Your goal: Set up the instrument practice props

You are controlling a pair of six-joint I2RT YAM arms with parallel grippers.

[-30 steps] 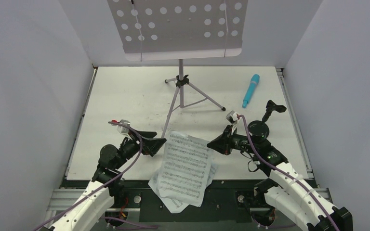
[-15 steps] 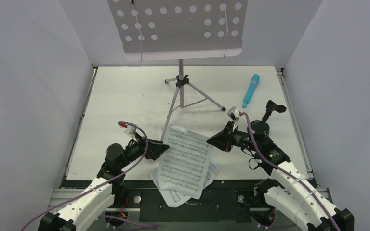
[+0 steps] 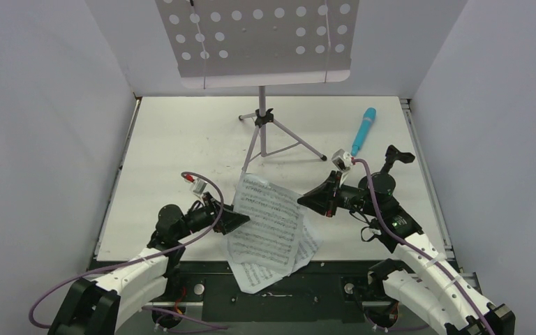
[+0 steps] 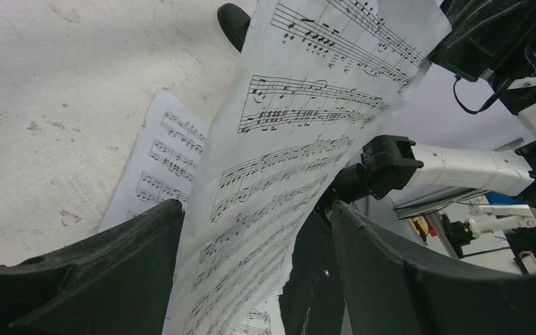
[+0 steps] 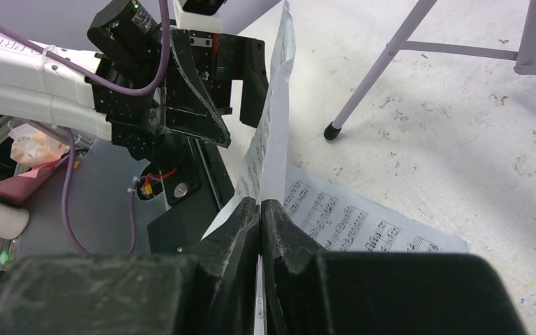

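Note:
The lilac music stand (image 3: 262, 38) rises at the back on its tripod (image 3: 262, 136). A turquoise microphone (image 3: 363, 131) lies at the far right, near the black mic stand (image 3: 382, 183). My right gripper (image 3: 303, 200) is shut on the right edge of one sheet-music page (image 3: 269, 216), which it holds tilted up off the table. In the right wrist view the page (image 5: 277, 118) runs edge-on out of the shut gripper (image 5: 260, 204). My left gripper (image 3: 244, 222) stands open around the page's left edge. In the left wrist view the page (image 4: 300, 132) hangs between the spread fingers (image 4: 112, 265).
More sheet-music pages (image 3: 265, 273) lie under the lifted one and hang over the table's near edge. One of them (image 5: 363, 227) lies flat beside the right gripper. A tripod leg's foot (image 5: 332, 130) rests close by. White walls enclose three sides.
The right gripper has lifted the page. The left gripper has moved right onto the page's left edge, its jaws narrowing a little.

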